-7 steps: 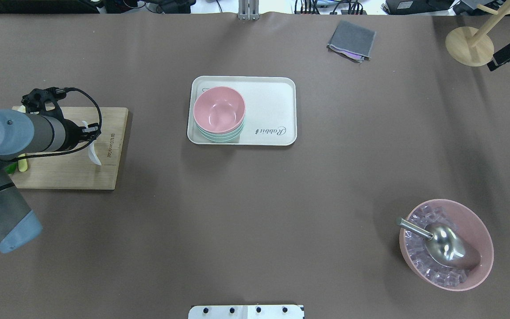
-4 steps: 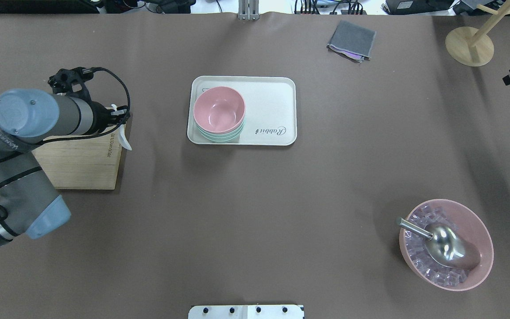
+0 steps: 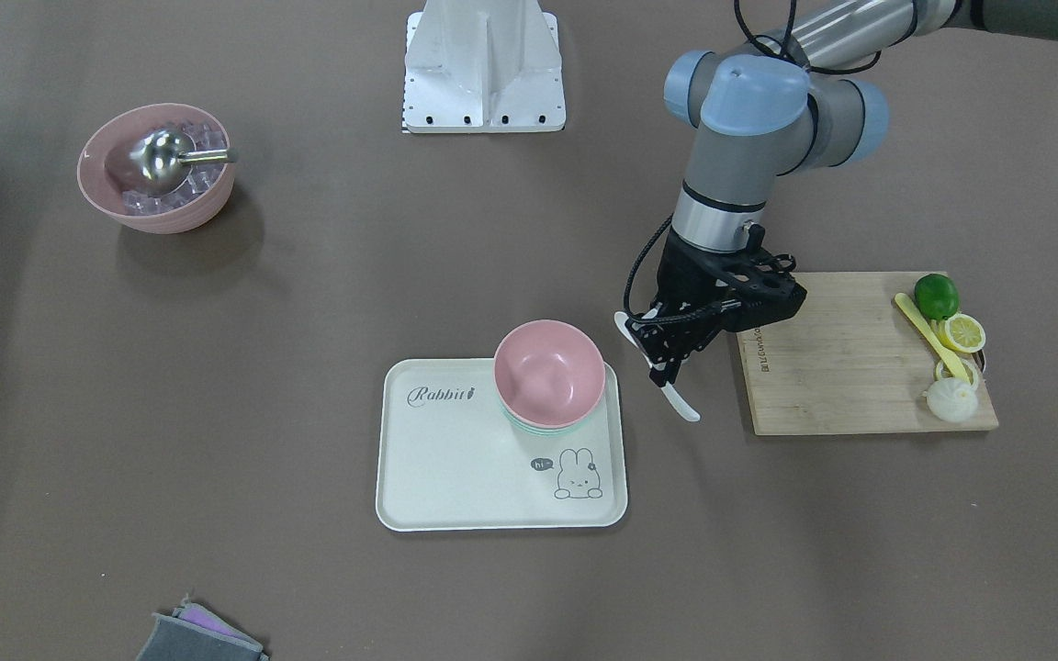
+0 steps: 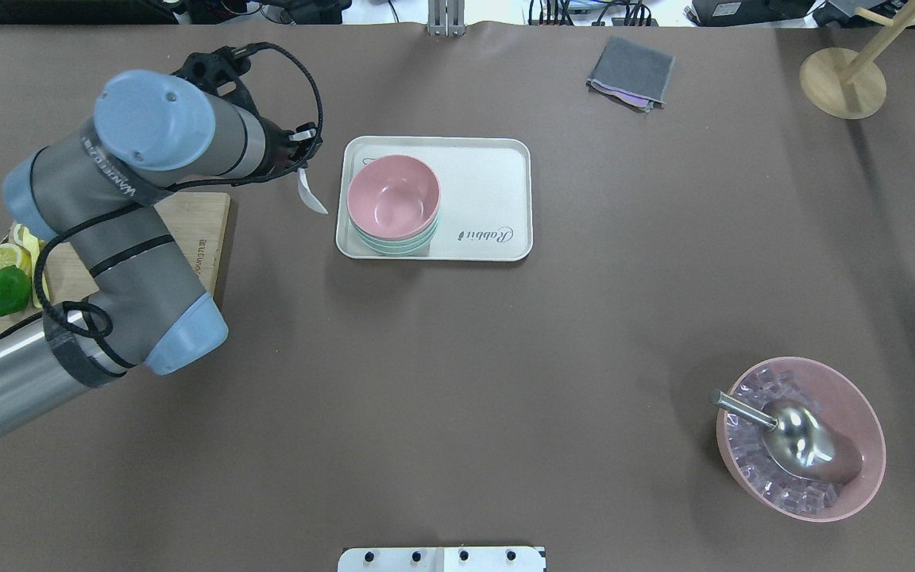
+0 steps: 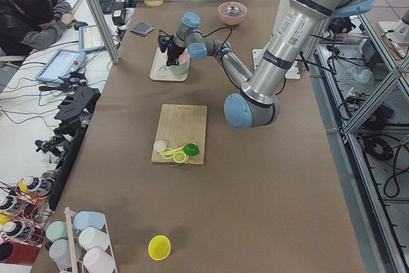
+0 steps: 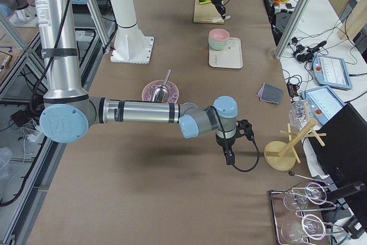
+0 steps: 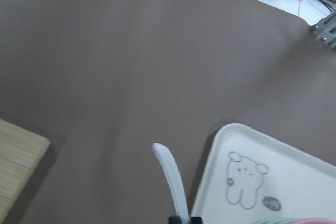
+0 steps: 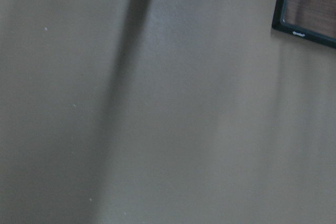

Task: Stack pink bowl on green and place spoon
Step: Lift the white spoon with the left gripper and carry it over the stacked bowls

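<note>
The pink bowl (image 4: pixel 392 199) sits nested on the green bowl (image 4: pixel 394 246) at the left end of the white tray (image 4: pixel 489 199). My left gripper (image 4: pixel 303 159) is shut on a white spoon (image 4: pixel 313 195) and holds it above the table just left of the tray. In the front-facing view the spoon (image 3: pixel 683 404) hangs from the gripper (image 3: pixel 662 363) between the bowls (image 3: pixel 549 372) and the cutting board. The left wrist view shows the spoon (image 7: pixel 173 182) beside the tray's corner (image 7: pixel 273 182). My right gripper (image 6: pixel 229 156) shows only in the exterior left and right views, near the wooden stand; I cannot tell its state.
A wooden cutting board (image 4: pixel 187 230) with a lime (image 4: pixel 7 290) and lemon slices lies at the left. A pink bowl of ice (image 4: pixel 862 445) with a metal scoop (image 4: pixel 795 441) stands at the front right. A grey cloth (image 4: pixel 631 71) and a wooden stand (image 4: pixel 843 79) are at the back.
My left arm has carried the spoon from over the cutting board rightward and farther back, to the tray's left edge. My right gripper has moved out of the overhead view at the right.
</note>
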